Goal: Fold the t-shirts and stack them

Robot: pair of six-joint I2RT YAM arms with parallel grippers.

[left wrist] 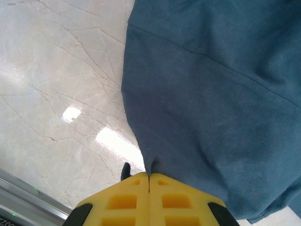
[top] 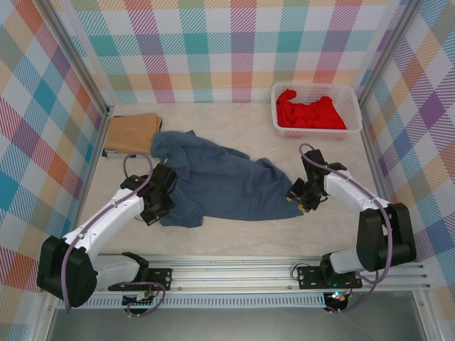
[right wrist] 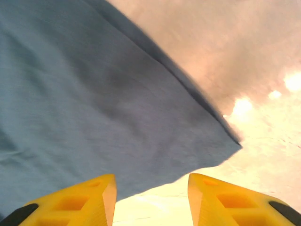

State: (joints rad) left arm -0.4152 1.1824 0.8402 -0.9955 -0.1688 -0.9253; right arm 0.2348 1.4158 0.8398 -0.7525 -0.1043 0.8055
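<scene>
- The worktop (top: 234, 238) is pale, glossy marble-look, so cloth should slide across it easily when dragged.
- The slate blue t-shirt (top: 220, 185) lies spread but rumpled across the middle, between the two arms. It looks light, limp and thin. It will sag and crease from any single hold, so it is best taken at two well-separated hem or shoulder points and kept taut.
- The white basket (top: 353, 92) at the back right holds the bright red t-shirt (top: 309, 112) in a bunched heap. It will need lifting out and shaking flat.
- The tan-brown t-shirt (top: 131, 133) lies flat and folded at the back left, a likely base for the stack.
- The left end effector (left wrist: 149, 176) is pressed together, pinching the blue shirt's edge.
- The right end effector (right wrist: 150, 176) is spread, with the blue shirt's corner just ahead of it and nothing held.
</scene>
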